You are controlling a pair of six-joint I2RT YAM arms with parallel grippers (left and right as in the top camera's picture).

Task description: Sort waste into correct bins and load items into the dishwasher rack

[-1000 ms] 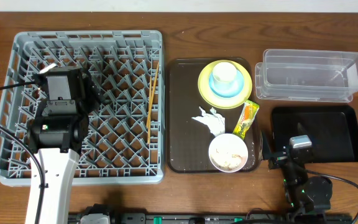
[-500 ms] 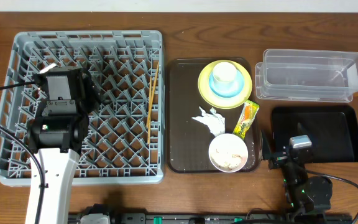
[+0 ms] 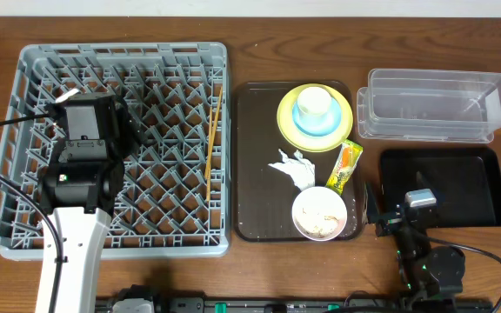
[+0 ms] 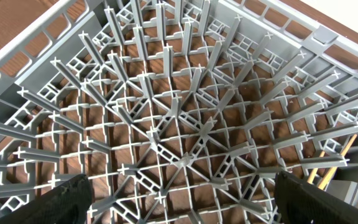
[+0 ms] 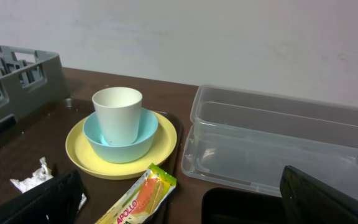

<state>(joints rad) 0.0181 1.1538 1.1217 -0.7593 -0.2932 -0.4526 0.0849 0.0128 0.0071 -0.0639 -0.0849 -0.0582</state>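
Note:
The grey dishwasher rack (image 3: 124, 50) fills the left of the table, with wooden chopsticks (image 3: 213, 130) lying along its right side. My left gripper (image 4: 182, 200) hangs open over the rack's pegs (image 4: 179, 112), holding nothing. On the brown tray, a white cup (image 3: 314, 101) stands in a light blue dish (image 5: 120, 142) on a yellow plate (image 3: 285, 117). A green-and-orange wrapper (image 3: 344, 167), a crumpled tissue (image 3: 292, 168) and a white bowl (image 3: 319, 213) of food scraps lie nearby. My right gripper (image 5: 185, 200) is open and empty, low at the front, facing the wrapper (image 5: 142, 199).
The clear tub (image 3: 433, 104) sits at the back right, with the black tray (image 3: 446, 187) just in front of it. The brown serving tray (image 3: 252, 187) lies between the rack and these bins. A pale wall rises behind the table.

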